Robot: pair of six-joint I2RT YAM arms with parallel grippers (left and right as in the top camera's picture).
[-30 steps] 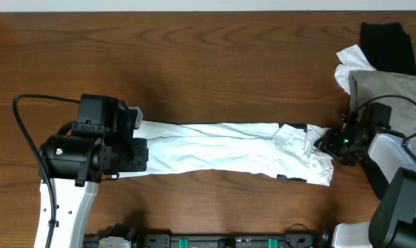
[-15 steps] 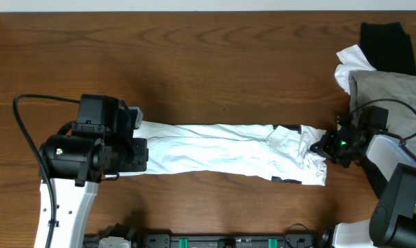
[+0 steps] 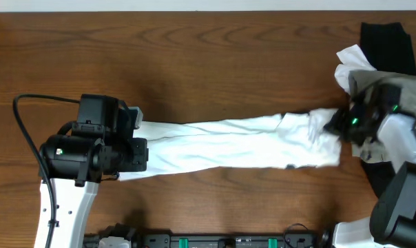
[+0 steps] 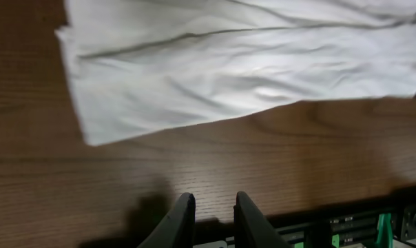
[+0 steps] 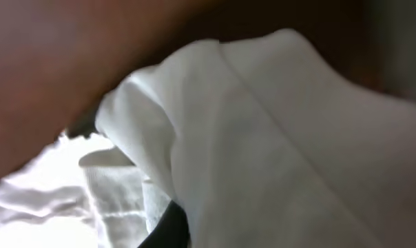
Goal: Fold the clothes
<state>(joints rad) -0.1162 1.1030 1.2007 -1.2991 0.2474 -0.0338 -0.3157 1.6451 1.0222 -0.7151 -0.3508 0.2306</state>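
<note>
The white T-shirt [image 3: 229,141] lies as a long narrow strip across the wooden table. My left gripper [image 4: 211,207] hovers over bare wood just in front of the strip's left end [image 4: 194,76], its fingers close together with nothing between them. In the overhead view the left wrist [image 3: 111,148] covers that end. My right gripper [image 3: 335,124] is shut on the shirt's right end and holds it raised. In the right wrist view the white cloth [image 5: 263,138] drapes over the dark finger [image 5: 170,227] and hides most of the jaws.
A grey-beige garment [image 3: 394,86], a black garment [image 3: 387,45] and a crumpled white cloth [image 3: 349,65] are piled at the far right. A black equipment rail [image 3: 229,241] runs along the table's front edge.
My right gripper has lifted the shirt's right end and pulled it right and toward the table's back. The left arm has not moved.
</note>
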